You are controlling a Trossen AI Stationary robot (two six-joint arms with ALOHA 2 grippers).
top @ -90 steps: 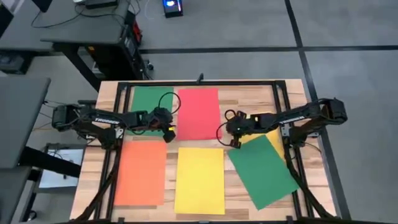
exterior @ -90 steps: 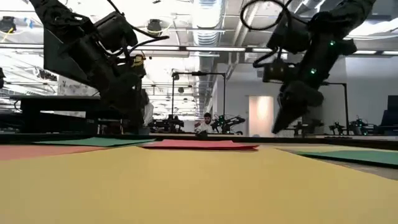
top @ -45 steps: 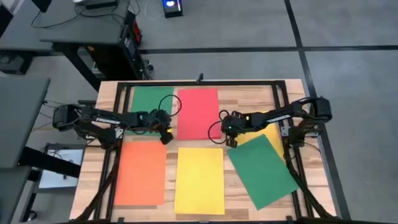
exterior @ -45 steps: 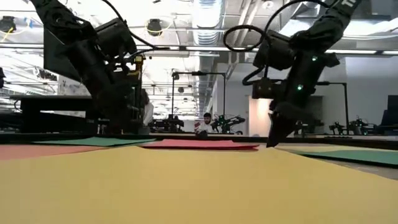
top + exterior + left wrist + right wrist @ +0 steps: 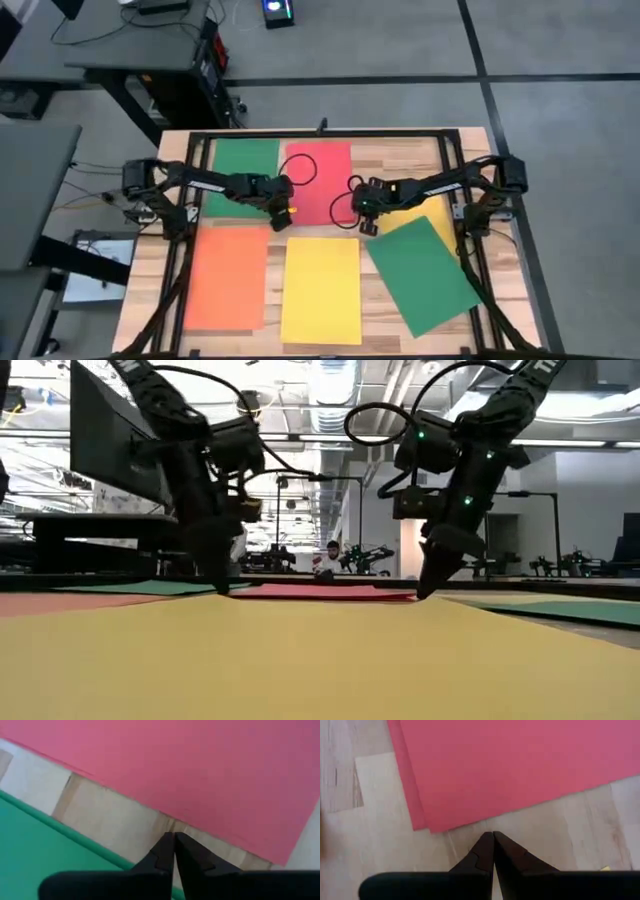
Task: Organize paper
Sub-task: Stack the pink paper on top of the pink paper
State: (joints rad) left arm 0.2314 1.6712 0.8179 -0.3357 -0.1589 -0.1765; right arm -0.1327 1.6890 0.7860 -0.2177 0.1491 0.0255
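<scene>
We note six sheets spread on the wooden surface (image 5: 470, 150). At the far side lie a green sheet (image 5: 240, 160) and, just beside it, a pink-red sheet (image 5: 320, 170); the right wrist view shows a second pink-red edge peeking out under that one, so it is a small stack. Nearer the front lie an orange sheet (image 5: 227, 277) and a yellow sheet (image 5: 321, 290), squared to the surface and side by side. To the right a second green sheet (image 5: 422, 275) lies turned at an angle, overlapping another yellow sheet (image 5: 428, 213) of which only a strip shows. The left gripper (image 5: 283, 212) sits at the near left corner of the pink-red stack, its jaws pressed together with nothing between them, tip over bare wood between the green and pink-red sheets. The right gripper (image 5: 366, 222) sits at the near right corner of the same stack, jaws likewise closed and empty, tip over bare wood just off the paper edge. In the low view both tips reach down to the surface.
</scene>
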